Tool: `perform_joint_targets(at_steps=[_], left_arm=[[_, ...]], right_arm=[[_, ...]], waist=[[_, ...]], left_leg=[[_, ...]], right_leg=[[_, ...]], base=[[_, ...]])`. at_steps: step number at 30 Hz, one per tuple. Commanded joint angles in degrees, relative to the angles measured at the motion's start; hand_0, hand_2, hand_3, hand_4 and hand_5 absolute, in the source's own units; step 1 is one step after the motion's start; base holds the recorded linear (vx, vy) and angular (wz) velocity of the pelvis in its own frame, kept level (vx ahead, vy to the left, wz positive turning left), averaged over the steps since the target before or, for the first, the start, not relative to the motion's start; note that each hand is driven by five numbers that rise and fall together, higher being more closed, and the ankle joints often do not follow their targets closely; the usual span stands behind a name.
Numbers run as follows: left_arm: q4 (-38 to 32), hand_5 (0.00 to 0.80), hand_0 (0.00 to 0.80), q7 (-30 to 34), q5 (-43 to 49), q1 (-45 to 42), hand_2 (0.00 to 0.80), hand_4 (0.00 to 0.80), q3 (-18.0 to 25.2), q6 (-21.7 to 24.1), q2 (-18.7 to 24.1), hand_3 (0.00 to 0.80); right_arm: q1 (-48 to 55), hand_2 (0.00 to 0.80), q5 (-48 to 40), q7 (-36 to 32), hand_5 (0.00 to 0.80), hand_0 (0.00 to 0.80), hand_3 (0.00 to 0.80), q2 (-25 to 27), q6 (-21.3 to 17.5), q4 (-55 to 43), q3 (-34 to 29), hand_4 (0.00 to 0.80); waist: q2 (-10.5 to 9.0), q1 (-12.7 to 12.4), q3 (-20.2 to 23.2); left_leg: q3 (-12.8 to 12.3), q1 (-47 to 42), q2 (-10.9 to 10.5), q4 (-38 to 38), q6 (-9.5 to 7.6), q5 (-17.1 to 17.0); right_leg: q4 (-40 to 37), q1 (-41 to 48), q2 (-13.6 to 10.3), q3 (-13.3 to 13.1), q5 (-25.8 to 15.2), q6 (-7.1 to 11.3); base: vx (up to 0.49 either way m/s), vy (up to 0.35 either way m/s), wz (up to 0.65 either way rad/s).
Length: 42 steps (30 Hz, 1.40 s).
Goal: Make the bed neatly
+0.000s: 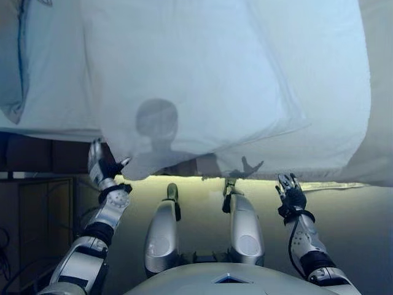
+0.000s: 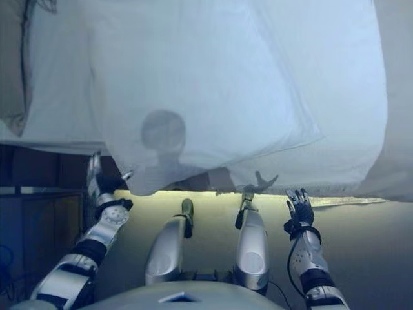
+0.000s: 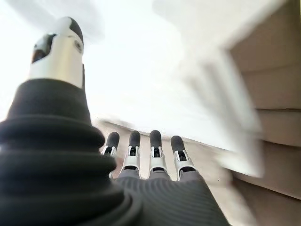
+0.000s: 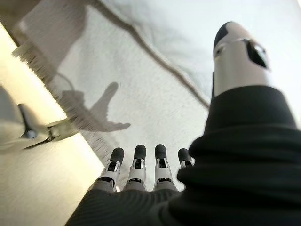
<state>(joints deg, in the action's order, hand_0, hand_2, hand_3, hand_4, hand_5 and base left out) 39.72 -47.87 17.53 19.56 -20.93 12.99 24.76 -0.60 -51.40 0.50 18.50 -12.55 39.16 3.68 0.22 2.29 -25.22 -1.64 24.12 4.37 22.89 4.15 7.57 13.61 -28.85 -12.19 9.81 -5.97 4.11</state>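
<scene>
Overhead, a white sheet (image 1: 202, 74) draped the bed (image 1: 319, 153); left hand (image 1: 101, 165) and right hand (image 1: 290, 193) hung spread, empty, beside its edge.

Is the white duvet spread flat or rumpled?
Rumpled: the white duvet lies askew, one corner drooping over the bed's near edge; both hands hold nothing.

Silver-grey arms, dark ribbed wrist covers, silver fingers (image 4: 137, 170) with dark tips

A: What can't you make out?
B: The bed (image 1: 344, 92) runs past the top and right edges, the blanket (image 1: 184, 74) hides its middle, and the left wrist view blurs the blanket edge.
</scene>
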Motion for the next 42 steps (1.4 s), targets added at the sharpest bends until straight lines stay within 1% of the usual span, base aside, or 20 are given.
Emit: perform_joint_targets(at_steps=[1,3,6,8,10,11,15,18,21,22,25,31,32,33,34,35,38,39,42], left_arm=[[-2.9,0.000,0.000,-1.5,6.1,5.2,0.000,0.000,-1.2,2.9,1.4,0.000],[-4.3,0.000,0.000,-1.7,9.5,7.6,0.000,0.000,-3.4,2.6,1.3,0.000],[-6.1,0.000,0.000,-2.8,12.7,11.0,0.000,0.000,-6.0,0.6,1.1,0.000],[-6.8,0.000,0.000,-2.8,14.9,13.1,0.000,0.000,-7.0,-0.3,1.6,0.000],[-7.0,0.000,0.000,-2.6,17.0,14.4,0.000,0.000,-7.8,-0.9,2.1,0.000],[-7.1,0.000,0.000,-2.4,18.2,15.3,0.000,0.000,-8.4,-1.9,2.4,0.000],[-4.6,0.000,0.000,-2.7,19.5,19.6,0.000,0.000,-10.9,-5.8,3.0,0.000],[-2.0,0.000,0.000,-3.5,19.9,21.1,0.000,0.000,-11.2,-7.3,3.4,0.000],[0.2,0.000,0.000,-2.8,21.7,22.4,0.000,0.000,-11.5,-6.8,4.0,0.000],[1.3,0.000,0.000,-1.7,23.0,23.7,0.000,0.000,-12.2,-6.1,4.3,0.000],[3.1,0.000,0.000,-1.7,24.0,26.2,0.000,0.000,-13.6,-5.8,4.9,0.000],[5.6,0.000,0.000,-1.7,24.3,29.4,0.000,0.000,-15.1,-7.6,4.9,0.000],[6.6,0.154,0.154,-1.3,23.6,29.8,0.154,0.154,-15.5,-8.1,4.9,0.154],[6.9,0.483,0.483,-1.2,23.0,29.9,0.483,0.483,-15.6,-8.5,4.9,0.483],[7.1,0.715,0.715,-0.9,22.5,30.0,0.715,0.715,-15.6,-8.7,4.8,0.715],[7.6,0.800,0.800,-0.9,22.2,30.1,0.800,0.800,-15.6,-8.6,4.5,0.800],[7.4,0.800,0.800,-0.5,22.8,29.8,0.800,0.800,-15.2,-8.2,4.2,0.800],[7.3,0.800,0.800,-0.5,22.7,29.1,0.800,0.800,-15.4,-8.2,4.0,0.800],[6.9,0.800,0.800,-0.5,22.3,29.2,0.800,0.800,-15.3,-8.4,3.9,0.800]], right_arm=[[0.6,0.000,-2.3,-0.4,0.000,0.000,0.000,1.1,-2.7,-3.4,1.9,0.000],[-0.1,0.000,-2.6,0.0,0.000,0.000,0.000,1.3,-2.8,-3.3,2.4,0.000],[-0.7,0.000,-2.4,1.6,0.000,0.000,0.000,1.1,-2.7,-5.3,3.5,0.000],[-0.7,0.000,-2.2,2.4,0.000,0.000,0.000,1.1,-2.5,-6.8,3.7,0.000],[-0.3,0.000,-1.9,2.3,0.000,0.000,0.000,1.2,-2.5,-7.4,3.8,0.000],[-0.2,0.000,-1.7,2.2,0.000,0.000,0.000,1.5,-2.6,-7.9,3.9,0.000],[-1.0,0.000,-2.9,1.0,0.000,0.000,0.000,3.0,-3.1,-8.1,4.6,0.000],[-1.0,0.000,-3.4,1.3,0.000,0.000,0.000,3.7,-3.1,-9.2,5.1,0.000],[-1.1,0.000,-4.1,1.6,0.000,0.000,0.000,4.2,-3.6,-9.5,5.6,0.000],[-1.5,0.000,-4.7,1.6,0.000,0.000,0.000,4.6,-4.0,-9.5,5.9,0.000],[-2.4,0.000,-5.3,1.8,0.000,0.000,0.000,5.0,-5.3,-9.7,6.6,0.000],[-4.6,0.000,-6.4,2.0,0.000,0.000,0.000,4.7,-8.4,-10.8,8.0,0.000],[-4.8,0.000,-6.6,2.5,0.000,0.000,0.000,4.6,-8.6,-11.6,8.3,0.000],[-4.8,0.000,-6.5,2.9,0.000,0.000,0.000,4.5,-8.7,-12.1,8.4,0.000],[-4.8,0.000,-6.3,3.3,0.000,0.000,0.000,4.4,-8.8,-12.5,8.5,0.000],[-5.0,0.000,-6.0,3.9,0.000,0.000,0.000,4.2,-8.7,-13.0,8.7,0.000],[-4.9,0.000,-5.8,4.5,0.000,0.000,0.000,4.0,-8.5,-13.7,8.6,0.000],[-4.2,0.000,-5.8,4.5,0.000,0.000,0.000,4.1,-8.5,-13.7,8.9,0.000],[-4.0,0.000,-5.6,4.7,0.000,0.000,0.000,4.1,-8.6,-14.2,9.0,0.000]], waist=[[-0.50,0.7,-0.6],[-0.77,1.1,-1.7],[-1.42,2.1,-3.4],[-1.82,2.9,-4.6],[-1.95,3.7,-4.6],[-1.92,4.2,-4.6],[-1.56,5.7,-4.6],[-1.40,6.2,-4.6],[-1.31,6.5,-4.6],[-1.26,6.7,-4.6],[-1.18,6.9,-4.6],[-1.74,6.6,-4.6],[-1.94,6.7,-4.6],[-2.04,6.7,-4.6],[-2.11,6.8,-4.6],[-2.18,6.8,-4.6],[-2.08,6.8,-4.6],[-1.99,6.6,-4.6],[-1.82,6.6,-4.6]], left_leg=[[1.3,3.4,0.1,-3.3,-0.44,-8.3],[1.2,4.9,0.1,-2.5,-0.46,-8.4],[0.7,7.2,0.3,-1.1,-0.59,-8.2],[0.4,9.2,0.4,0.2,-0.71,-8.0],[0.1,11.2,0.5,1.0,-0.83,-8.1],[-0.1,12.6,0.5,1.2,-0.82,-8.4],[-0.4,16.3,0.5,1.3,-0.74,-9.3],[-0.2,18.2,0.2,1.9,-0.73,-9.5],[-0.1,20.1,0.5,3.2,-0.75,-9.3],[-0.1,21.3,0.7,3.8,-0.72,-9.4],[0.1,23.2,0.9,4.0,-0.56,-9.9],[0.4,26.6,0.7,2.2,-0.37,-11.3],[0.4,27.2,0.7,2.2,-0.37,-11.3],[0.4,27.5,0.7,2.2,-0.37,-11.4],[0.4,27.7,0.6,2.3,-0.38,-11.4],[0.4,28.2,0.6,2.6,-0.44,-11.3],[0.4,28.6,0.5,3.2,-0.65,-10.9],[0.7,27.2,0.6,3.9,-0.37,-9.0],[0.7,27.3,0.5,4.4,-0.48,-8.7]], right_leg=[[4.7,2.1,-4.5,-4.5,2.2,6.27],[4.9,0.7,-4.3,-4.7,1.9,6.41],[5.6,-1.7,-3.6,-5.2,1.4,6.50],[6.6,-3.6,-3.0,-5.8,1.2,6.42],[7.3,-5.8,-2.6,-6.2,1.2,6.34],[7.6,-7.2,-2.3,-6.5,1.3,6.29],[8.0,-11.6,-1.6,-7.8,1.2,5.73],[8.9,-14.0,-1.3,-8.7,1.4,5.45],[10.3,-16.2,-1.3,-9.4,1.6,5.24],[11.1,-17.5,-1.2,-9.7,1.7,5.11],[11.4,-19.6,-1.3,-10.3,1.5,5.09],[9.5,-22.8,-1.1,-10.0,0.2,5.45],[9.5,-23.4,-1.0,-9.9,0.1,5.51],[9.6,-23.7,-1.0,-9.9,0.1,5.51],[9.6,-23.9,-1.0,-9.9,0.1,5.51],[9.8,-24.3,-1.0,-10.0,0.0,5.47],[10.1,-24.8,-1.2,-10.2,0.1,5.50],[10.9,-23.5,-1.1,-10.2,1.8,5.87],[11.3,-23.6,-1.3,-10.2,1.9,5.88]], base=[[-0.081,-0.021,-0.04],[-0.077,-0.025,-0.07],[-0.092,-0.027,-0.23],[-0.092,-0.028,-0.24],[-0.056,-0.011,-0.07],[-0.067,0.021,-0.09],[-0.067,0.031,-0.11],[-0.031,0.031,-0.13],[-0.015,0.017,-0.02],[-0.015,0.019,-0.16],[-0.005,0.007,-0.03],[-0.043,-0.022,0.02],[0.000,0.000,0.00],[-0.017,0.010,-0.04],[-0.008,0.017,-0.04],[0.000,0.000,0.00],[0.032,0.020,0.06],[0.089,0.017,-0.03],[0.031,0.017,-0.07]])
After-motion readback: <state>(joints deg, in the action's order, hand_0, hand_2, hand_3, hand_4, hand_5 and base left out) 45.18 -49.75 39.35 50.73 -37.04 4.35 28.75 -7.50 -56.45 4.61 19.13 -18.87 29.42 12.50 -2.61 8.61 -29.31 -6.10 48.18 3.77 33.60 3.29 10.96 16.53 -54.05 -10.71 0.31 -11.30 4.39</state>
